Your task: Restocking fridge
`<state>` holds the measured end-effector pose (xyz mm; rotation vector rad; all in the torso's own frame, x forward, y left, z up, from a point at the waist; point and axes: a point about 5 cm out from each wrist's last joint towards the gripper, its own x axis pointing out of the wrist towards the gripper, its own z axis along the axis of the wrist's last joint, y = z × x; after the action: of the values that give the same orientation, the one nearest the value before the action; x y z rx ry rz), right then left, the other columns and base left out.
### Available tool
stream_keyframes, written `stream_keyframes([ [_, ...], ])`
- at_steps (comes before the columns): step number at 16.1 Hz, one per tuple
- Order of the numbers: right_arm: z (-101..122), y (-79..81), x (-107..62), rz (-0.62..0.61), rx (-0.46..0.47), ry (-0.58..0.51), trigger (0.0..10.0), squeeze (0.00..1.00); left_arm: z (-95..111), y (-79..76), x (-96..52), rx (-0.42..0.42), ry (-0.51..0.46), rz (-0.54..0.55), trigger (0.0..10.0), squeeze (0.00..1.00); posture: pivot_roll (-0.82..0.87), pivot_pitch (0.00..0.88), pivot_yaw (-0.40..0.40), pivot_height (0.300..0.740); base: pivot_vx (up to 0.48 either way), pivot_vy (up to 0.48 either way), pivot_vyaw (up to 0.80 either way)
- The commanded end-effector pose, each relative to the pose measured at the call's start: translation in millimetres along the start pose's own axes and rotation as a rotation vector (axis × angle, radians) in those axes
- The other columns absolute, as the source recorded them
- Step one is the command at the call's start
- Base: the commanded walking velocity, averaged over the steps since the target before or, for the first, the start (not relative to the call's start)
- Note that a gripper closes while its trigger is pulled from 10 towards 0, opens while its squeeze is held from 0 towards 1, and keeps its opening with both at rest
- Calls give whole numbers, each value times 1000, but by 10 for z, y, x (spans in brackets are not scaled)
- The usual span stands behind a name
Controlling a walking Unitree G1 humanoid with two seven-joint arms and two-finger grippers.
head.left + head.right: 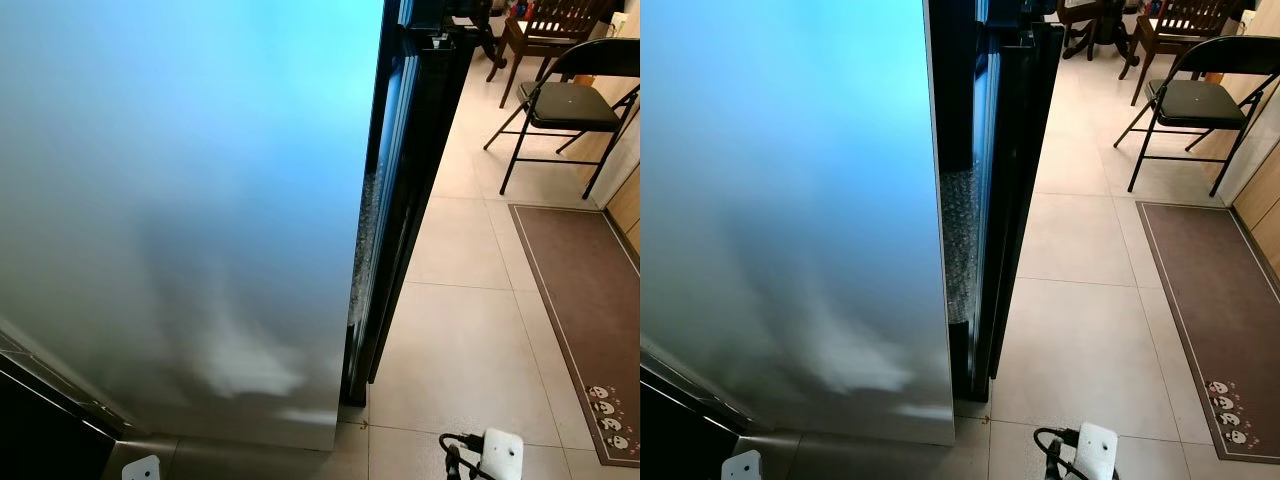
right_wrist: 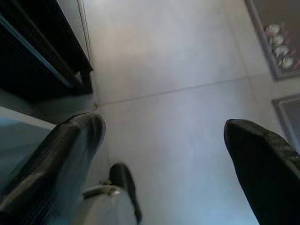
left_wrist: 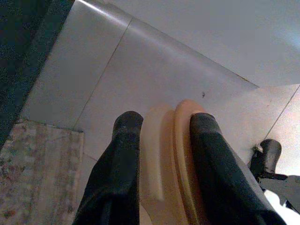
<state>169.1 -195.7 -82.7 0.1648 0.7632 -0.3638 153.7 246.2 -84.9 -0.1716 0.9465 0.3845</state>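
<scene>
Pale tile floor (image 1: 470, 340) with thin grout lines, lit evenly, a soft sheen near the far end. Brown runner mat (image 1: 585, 300) along the right side, pale border line and a row of small cartoon figures (image 1: 608, 417) at its near end; wood cabinet front (image 1: 628, 200) just beyond its outer edge. Black folding chair (image 1: 570, 100) stands on the tiles past the mat, dark wooden chair (image 1: 545, 30) and turned table legs (image 1: 1095, 30) behind it.

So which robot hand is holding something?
The left gripper: its black fingers pinch a pale orange thing. The right gripper is wide open over floor.
</scene>
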Motion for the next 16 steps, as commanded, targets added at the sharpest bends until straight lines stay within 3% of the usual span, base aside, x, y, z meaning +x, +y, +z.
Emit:
stream_keyframes([
  [1,-49,-3,-11,-20,44,28,10000,0,-59,42,-10,32,31,1,10000,0,-127,41,51,740,0,0,0],
  [3,-98,-3,-26,-80,158,54,10000,0,-55,45,-10,37,31,1,10000,0,-132,46,55,740,0,0,0],
  [4,-144,1,-41,-132,257,79,10000,0,-54,45,-10,41,32,0,10000,0,-132,46,55,740,0,0,0],
  [5,-150,0,-45,-146,275,80,10000,0,-54,45,-10,43,32,0,10000,0,-132,46,55,740,0,0,0],
  [10,-93,-77,-66,-335,204,24,10000,0,-38,41,-6,54,31,-3,10000,0,-139,54,64,740,0,0,0],
  [11,187,-331,1,-408,133,-90,10000,0,-36,39,-5,56,31,-5,10000,0,-139,54,64,740,0,0,0],
  [12,765,-883,74,-483,152,-221,10000,0,-35,39,-5,58,31,-5,10000,0,-139,54,64,740,0,0,0],
  [13,1028,-1129,53,-516,167,-273,10000,0,-31,38,-4,59,31,-6,10000,0,-147,51,66,740,0,0,0],
  [16,1210,-1232,1,-575,95,-350,10000,0,-26,32,-3,64,30,-9,10000,0,-143,47,66,740,0,0,0],
])
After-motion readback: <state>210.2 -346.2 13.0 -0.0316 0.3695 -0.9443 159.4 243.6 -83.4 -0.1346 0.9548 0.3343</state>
